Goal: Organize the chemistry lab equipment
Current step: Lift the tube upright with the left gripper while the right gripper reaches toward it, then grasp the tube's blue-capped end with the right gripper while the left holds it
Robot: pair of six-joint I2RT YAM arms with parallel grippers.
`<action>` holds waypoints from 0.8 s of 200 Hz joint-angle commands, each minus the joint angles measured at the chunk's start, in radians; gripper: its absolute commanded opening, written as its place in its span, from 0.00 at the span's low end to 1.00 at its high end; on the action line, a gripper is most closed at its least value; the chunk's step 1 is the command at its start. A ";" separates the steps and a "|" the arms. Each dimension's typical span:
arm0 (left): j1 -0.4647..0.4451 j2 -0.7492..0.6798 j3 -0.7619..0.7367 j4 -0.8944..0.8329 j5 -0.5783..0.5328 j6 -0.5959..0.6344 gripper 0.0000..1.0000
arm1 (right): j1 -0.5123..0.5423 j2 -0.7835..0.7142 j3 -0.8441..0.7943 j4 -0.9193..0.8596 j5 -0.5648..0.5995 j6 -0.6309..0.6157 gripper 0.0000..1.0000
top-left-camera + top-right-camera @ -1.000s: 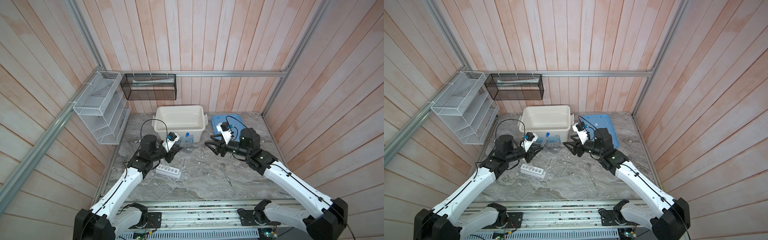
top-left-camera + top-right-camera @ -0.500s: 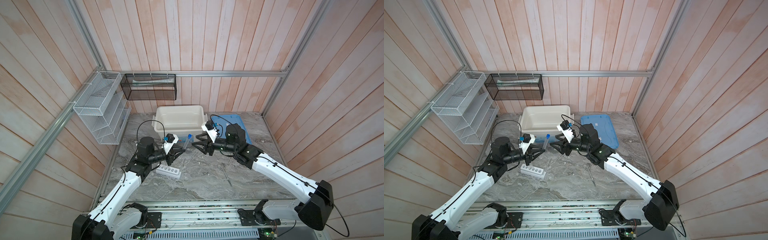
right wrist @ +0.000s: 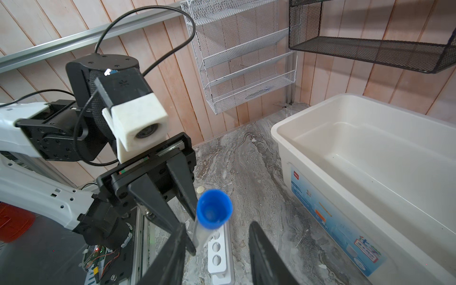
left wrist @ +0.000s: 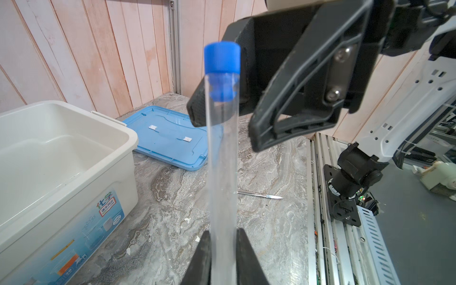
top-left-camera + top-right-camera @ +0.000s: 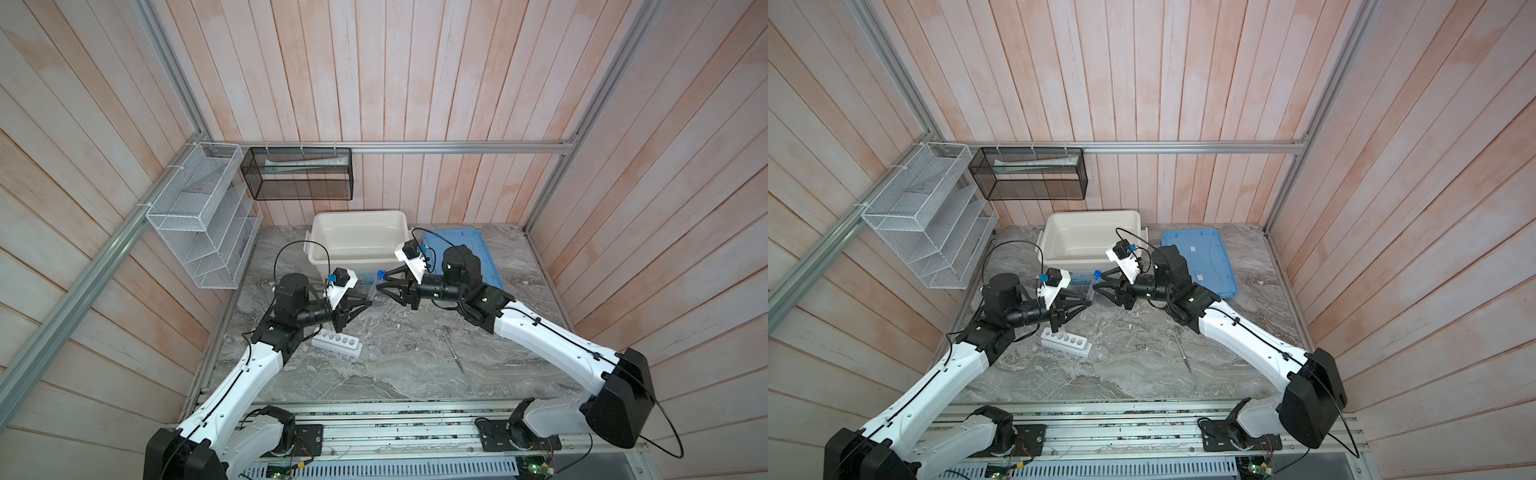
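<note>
Pale pink planks wall in a grey, veined marble tabletop (image 5: pixel 415 376). Both top views give the layout. The glossy white bin (image 5: pixel 357 245) sits at 12 o'clock and its flat blue lid (image 5: pixel 1204 253) lies on the marble at 2 o'clock. The white six-hole rack (image 5: pixel 337 343) is at 8 o'clock, with the small clear round flask (image 5: pixel 371 353) just beside its near end. The slim metal spatula (image 5: pixel 454 353) lies alone at 4 o'clock. The flask shows only from above, a faint glass outline on the stone.

The arms meet over the middle, in front of the bin, and only the wrist views show how. The left wrist view shows the left gripper (image 4: pixel 223 237) with its black fingers pinched on the lower end of a thin clear tube (image 4: pixel 222 160). The tube stands nearly upright and is topped by a blue cap (image 4: pixel 222 58). The right wrist view looks down on that cap between the matte fingers of the right gripper (image 3: pixel 217 225). Its jaws are partly apart and straddle the capped end. A clear gap shows on one side. The other finger may be touching the tube, but the overlap makes that hard to tell. Under the cap, this view also catches the rack's round holes.

A colourful printed label on the bin's front can be made out only from the wrists. The right gripper's ribbed black body blocks much of the left wrist view, leaving the spatula's tip and part of its handle visible past the tube. A white wire-mesh shelf (image 5: pixel 199 232) hangs on the wall at 10 o'clock and a black mesh basket (image 5: pixel 299 178) at 11 o'clock.
</note>
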 commanded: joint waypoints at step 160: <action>0.003 -0.005 -0.013 0.028 0.011 -0.009 0.21 | 0.011 0.030 0.038 0.076 -0.030 0.033 0.22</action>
